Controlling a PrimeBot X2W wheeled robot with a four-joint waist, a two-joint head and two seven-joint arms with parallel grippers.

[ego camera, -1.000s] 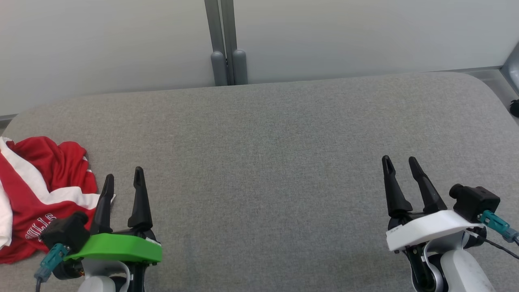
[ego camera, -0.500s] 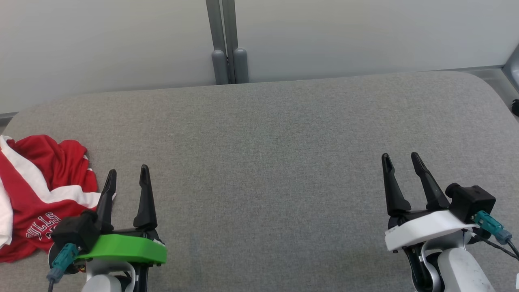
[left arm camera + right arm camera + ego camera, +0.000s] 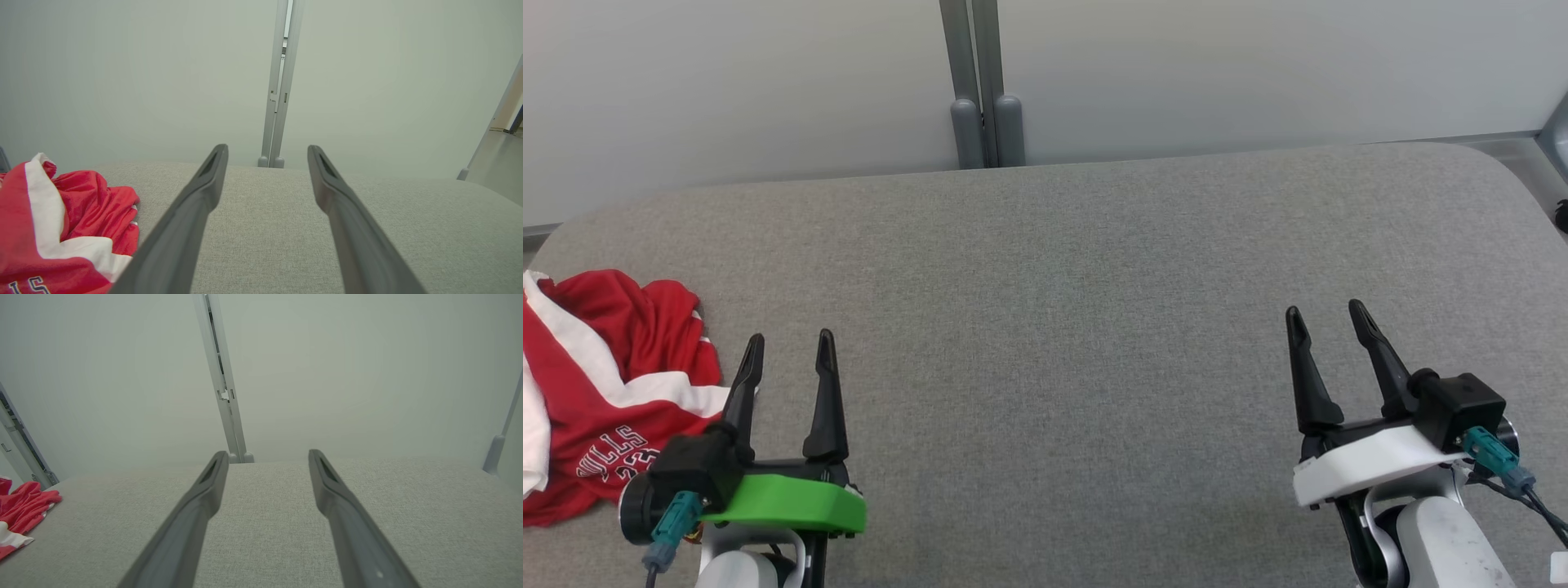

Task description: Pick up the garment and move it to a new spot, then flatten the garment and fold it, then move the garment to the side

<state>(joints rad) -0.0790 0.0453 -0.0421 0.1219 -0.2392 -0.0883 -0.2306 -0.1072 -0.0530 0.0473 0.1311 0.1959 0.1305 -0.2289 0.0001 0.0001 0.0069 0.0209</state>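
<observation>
The left gripper [image 3: 792, 336] sat at the lower left of the head view, its two dark fingers spread wide with nothing between them, pointing up the frame over the grey fabric surface [image 3: 1054, 269]. Just beside its outer finger, at the far left edge of the frame, lay the garment [image 3: 605, 384], a crumpled red heap crossed by a white band, with part of its lettering showing and part of the cloth cut off by the frame edge. Whether that finger touched the white trim or merely passed over it could not be told. The right gripper [image 3: 1323, 308] was at the lower right, equally spread and empty, well apart from the cloth. Beyond the surface, along the top of the frame, ran a pale wall [image 3: 1258, 65] split by a grey post [image 3: 980, 82]. The pick-up looked not yet begun, and the bunched state of the heap seemed the main hazard. A pinch on a single loose fold would likely lift one layer and drag the rest. A pinch through several layers could keep the shirt knotted when it was set down, making it harder to flatten. The heap also sat near the surface's rounded left edge, so a sideways nudge might push it off.
</observation>
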